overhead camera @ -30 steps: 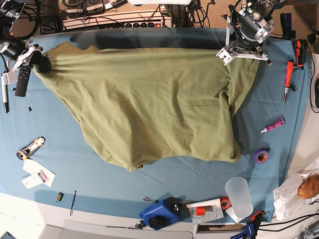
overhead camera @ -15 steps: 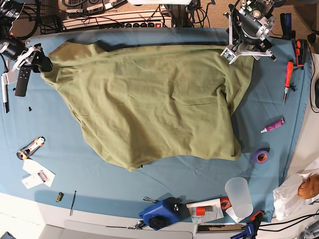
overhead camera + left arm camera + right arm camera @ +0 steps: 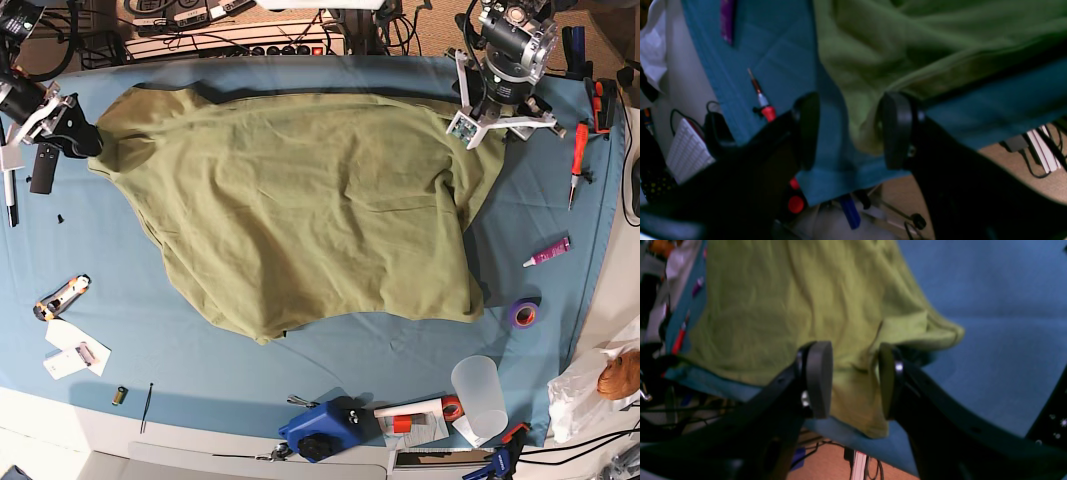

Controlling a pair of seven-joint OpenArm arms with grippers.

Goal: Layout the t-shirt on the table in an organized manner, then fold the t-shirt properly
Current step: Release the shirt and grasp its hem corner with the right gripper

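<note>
The olive-green t-shirt (image 3: 300, 210) lies spread and wrinkled across the teal table (image 3: 330, 350), its top edge along the far side. My left gripper (image 3: 497, 125) hovers open over the shirt's far right corner (image 3: 867, 133); its pads (image 3: 806, 130) are apart with cloth below them, not pinched. My right gripper (image 3: 78, 128) stands open at the shirt's far left corner (image 3: 853, 396). Its pads (image 3: 818, 380) are spread above the fabric (image 3: 790, 306).
Right of the shirt lie a red screwdriver (image 3: 578, 160), a purple tube (image 3: 547, 252) and a tape roll (image 3: 523, 313). A clear cup (image 3: 480, 395) and blue tool (image 3: 320, 428) sit at the near edge. A black remote (image 3: 43, 165) and utility knife (image 3: 60, 296) lie on the left.
Both grippers have opened and let go of the shirt's far corners. The top edge has settled onto the table, and both arms have risen a little and shifted slightly toward the near edge.
</note>
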